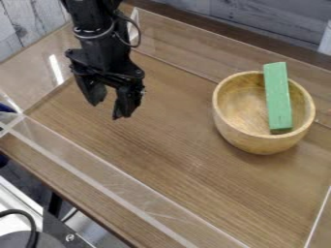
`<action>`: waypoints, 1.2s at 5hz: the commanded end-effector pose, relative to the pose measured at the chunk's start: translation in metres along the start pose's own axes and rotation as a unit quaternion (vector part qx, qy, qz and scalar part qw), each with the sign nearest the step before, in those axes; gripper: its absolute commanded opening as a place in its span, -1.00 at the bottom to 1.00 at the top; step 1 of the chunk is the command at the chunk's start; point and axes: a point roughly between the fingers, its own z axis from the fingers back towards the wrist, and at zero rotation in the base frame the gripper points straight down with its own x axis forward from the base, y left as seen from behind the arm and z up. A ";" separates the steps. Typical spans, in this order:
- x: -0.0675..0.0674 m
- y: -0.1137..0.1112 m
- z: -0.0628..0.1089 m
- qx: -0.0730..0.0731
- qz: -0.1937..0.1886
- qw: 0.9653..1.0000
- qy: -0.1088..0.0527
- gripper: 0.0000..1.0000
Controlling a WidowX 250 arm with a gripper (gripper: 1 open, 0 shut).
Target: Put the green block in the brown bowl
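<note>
The green block point(277, 96) is a long bright green bar lying tilted inside the brown bowl point(237, 129), its upper end resting on the far rim. The bowl is round, light tan wood, and stands on the table at the right. My gripper point(107, 102) hangs over the left part of the table, far from the bowl, pointing down. Its two black fingers point(91, 95) are spread apart with nothing between them.
The wooden tabletop point(181, 165) is bounded by low clear plastic walls point(77, 160) along the front and sides. A grey wall runs behind the table at the top. Black cables hang at the lower left corner.
</note>
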 end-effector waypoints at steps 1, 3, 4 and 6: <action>0.009 0.002 -0.002 0.006 0.003 1.000 -0.003 1.00; 0.054 -0.032 0.019 -0.038 -0.046 0.998 -0.005 1.00; 0.075 -0.064 0.025 -0.056 -0.067 0.996 -0.020 1.00; 0.101 -0.117 0.024 -0.072 -0.080 0.993 -0.052 1.00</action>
